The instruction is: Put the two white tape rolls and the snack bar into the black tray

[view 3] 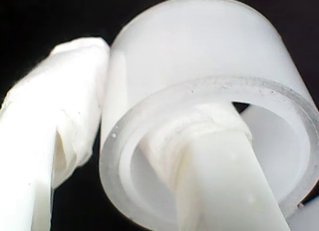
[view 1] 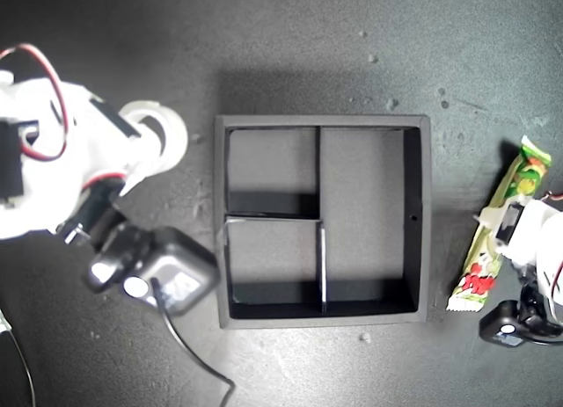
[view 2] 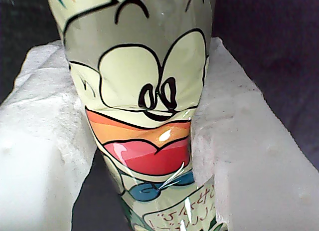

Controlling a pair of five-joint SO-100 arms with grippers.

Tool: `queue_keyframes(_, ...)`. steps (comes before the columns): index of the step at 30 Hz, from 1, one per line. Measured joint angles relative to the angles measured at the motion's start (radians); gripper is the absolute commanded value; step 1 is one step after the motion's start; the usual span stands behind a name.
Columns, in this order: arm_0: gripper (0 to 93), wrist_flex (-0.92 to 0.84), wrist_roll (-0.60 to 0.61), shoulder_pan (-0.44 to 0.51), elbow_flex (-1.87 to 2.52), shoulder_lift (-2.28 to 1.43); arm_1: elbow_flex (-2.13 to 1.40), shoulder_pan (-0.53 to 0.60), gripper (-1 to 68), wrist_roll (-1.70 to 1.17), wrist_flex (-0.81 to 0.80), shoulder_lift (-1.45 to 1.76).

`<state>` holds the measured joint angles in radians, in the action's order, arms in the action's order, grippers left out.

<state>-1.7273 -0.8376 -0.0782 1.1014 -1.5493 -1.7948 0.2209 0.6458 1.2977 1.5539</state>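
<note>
My first tool (view 2: 149,141) is clamped across the snack bar (view 2: 144,91): in the first wrist view both white padded fingers (view 2: 249,156) press the shiny wrapper from either side, near the printed cartoon face. In the exterior view this tool (view 1: 503,224) sits at that view's right edge, holding the snack bar (view 1: 506,215) roughly at mid-length; the bar lies on the dark table (view 1: 352,55), well apart from the black tray (view 1: 420,214).

Handling judgement, bar: light, glossy film, probably slippery; the wrapper could crease or slide under the pads. A mid-length hold should keep it balanced, with little droop at the ends. It looks close to the tray's length, so it likely suits only the long compartment and needs to be aligned before lowering.

My second tool (view 3: 144,156) grips a white tape roll (view 3: 199,66) through its wall: one finger (view 3: 219,176) runs inside the hollow centre, the other (view 3: 60,116) bears on the outside. In the exterior view the roll (view 1: 167,130) is at that view's left, beside the tray and outside it.

Handling judgement, roll: light, stiff ring with a smooth face; a wall pinch should hold, though the roll may pivot about the fingers.

Only one tape roll is visible; I cannot locate the other. All three tray compartments appear empty.
</note>
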Motion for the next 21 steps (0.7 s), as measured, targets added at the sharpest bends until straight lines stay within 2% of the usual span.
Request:
queue_keyframes(4, 0.1, -0.075, 0.006, 0.031, -0.272, 0.186, 0.250, 0.029, 1.4, -0.043, 0.256, 0.000)
queue_keyframes(7, 0.1, -0.084, 0.006, 0.037, -0.341, 0.252, 0.453, 0.038, 2.6, -0.081, 0.390, 0.000)
queue_keyframes(14, 0.1, -0.084, 0.000, 0.086, -0.514, 0.442, 0.795, 0.029, 3.7, -0.195, 0.362, -0.124)
queue_keyframes(21, 0.0, -0.087, -0.021, 0.107, -0.683, 0.623, 1.293, -0.032, 3.8, -0.287, 0.276, -0.592)
